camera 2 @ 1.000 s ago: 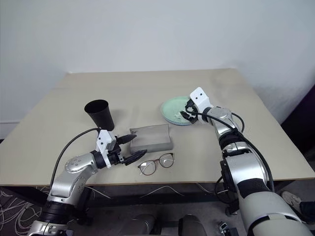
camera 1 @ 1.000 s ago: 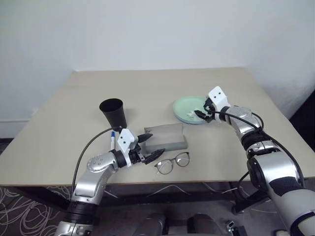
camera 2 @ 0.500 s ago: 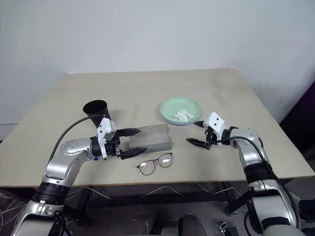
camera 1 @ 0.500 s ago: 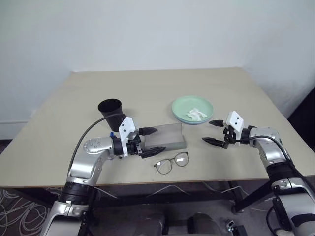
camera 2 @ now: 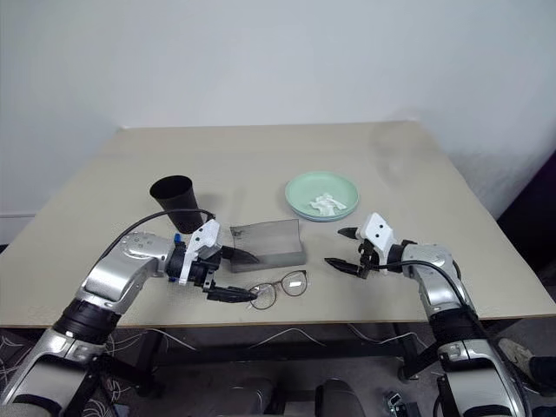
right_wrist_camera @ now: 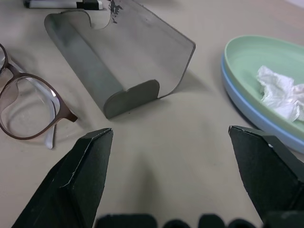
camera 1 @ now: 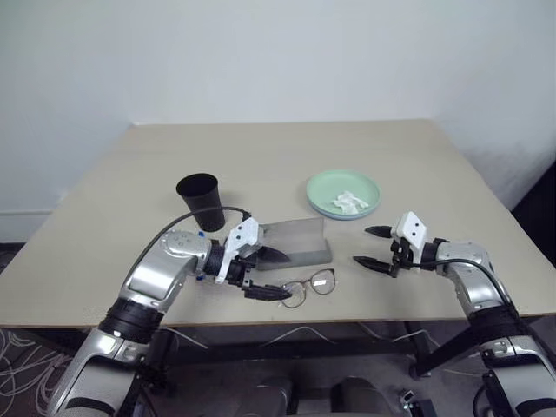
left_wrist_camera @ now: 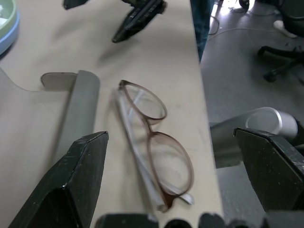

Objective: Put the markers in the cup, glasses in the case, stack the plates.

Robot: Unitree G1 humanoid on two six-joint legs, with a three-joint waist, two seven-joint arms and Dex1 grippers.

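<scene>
The glasses (camera 1: 306, 287) lie folded at the near table edge, just near of the case (camera 1: 298, 241). The left gripper (camera 1: 265, 274), fingers spread wide and empty, is aimed at them; the right gripper (camera 1: 373, 248) waits open. Next, a closing on the frame seems called for
</scene>
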